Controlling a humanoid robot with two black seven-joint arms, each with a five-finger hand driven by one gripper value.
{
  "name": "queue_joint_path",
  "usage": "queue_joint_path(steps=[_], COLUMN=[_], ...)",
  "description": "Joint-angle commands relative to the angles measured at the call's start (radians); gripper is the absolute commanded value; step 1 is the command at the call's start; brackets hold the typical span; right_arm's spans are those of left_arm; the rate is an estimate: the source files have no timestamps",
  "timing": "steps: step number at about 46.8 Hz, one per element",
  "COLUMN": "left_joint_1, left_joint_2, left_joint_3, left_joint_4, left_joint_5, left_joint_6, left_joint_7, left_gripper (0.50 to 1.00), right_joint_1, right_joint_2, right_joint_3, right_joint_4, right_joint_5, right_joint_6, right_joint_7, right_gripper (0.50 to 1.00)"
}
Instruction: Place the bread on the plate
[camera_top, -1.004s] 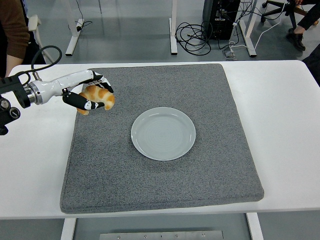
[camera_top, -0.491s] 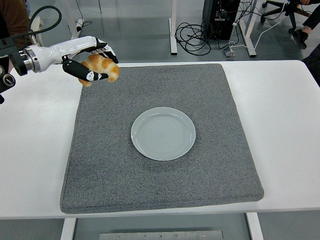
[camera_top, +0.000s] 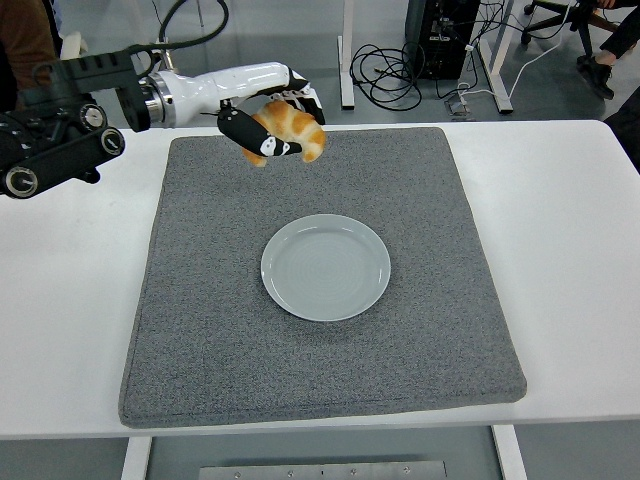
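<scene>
Mid-carry: left hand (camera_top: 268, 128) clamped on bread (camera_top: 291, 130), apparently well above mat's (camera_top: 200, 330) far edge. Next: across over plate (camera_top: 326, 267), lower, release.

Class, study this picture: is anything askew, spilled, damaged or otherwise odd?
Nothing stands out. The left hand holds the bread intact above the grey mat; the plate lies flat and empty on it.
</scene>
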Motion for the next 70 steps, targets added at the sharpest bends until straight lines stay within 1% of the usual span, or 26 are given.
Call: queue_joint_path(steps=[1,8,15,19,23,28,33,42,47,54,64,70], left_joint_1=[-0.001,0.006,0.033,0.076,0.111,0.147,0.177,0.233,0.248,0.269,0.292,0.32], left_joint_2=[-0.042,-0.115,-0.178,-0.209,-0.227,-0.236,-0.238,-0.247,-0.266,-0.266,-0.258,-0.246], left_joint_3=[0.002,0.004,0.002,0.002,0.002,0.002,0.004,0.002,0.004,0.005,0.054,0.059], left_joint_4=[0.0,0.003,0.046,0.081,0.091,0.092,0.092,0.092,0.092,0.092,0.092,0.092], left_joint_5=[0.0,0.004,0.005,0.013,0.017,0.023,0.039,0.181,0.195,0.211,0.247,0.243], left_joint_6=[0.002,0.008,0.014,0.037,0.061,0.086,0.13,0.18,0.195,0.224,0.301,0.315], left_joint_7=[0.032,0.074,0.074,0.072,0.068,0.063,0.055,0.029,0.008,-0.026,-0.083,-0.097], left_gripper=[0.5,0.5,0.5,0.5,0.5,0.5,0.5,0.5,0.5,0.5,0.5,0.5], right_joint_1=[0.0,0.0,-0.003,-0.005,-0.003,-0.005,-0.003,-0.003,-0.003,-0.003,-0.003,-0.003], right_joint_2=[0.0,0.0,0.0,0.0,0.0,0.0,0.0,0.0,0.0,0.0,0.0,0.0], right_joint_3=[0.0,0.0,0.0,0.0,0.0,0.0,0.0,0.0,0.0,0.0,0.0,0.0], right_joint_4=[0.0,0.0,0.0,0.0,0.0,0.0,0.0,0.0,0.0,0.0,0.0,0.0], right_joint_5=[0.0,0.0,0.0,0.0,0.0,0.0,0.0,0.0,0.0,0.0,0.0,0.0], right_joint_6=[0.0,0.0,0.0,0.0,0.0,0.0,0.0,0.0,0.0,0.0,0.0,0.0], right_joint_7=[0.0,0.0,0.0,0.0,0.0,0.0,0.0,0.0,0.0,0.0,0.0,0.0], right_gripper=[1.0,1.0,1.0,1.0,1.0,1.0,1.0,1.0,1.0,1.0,1.0,1.0])
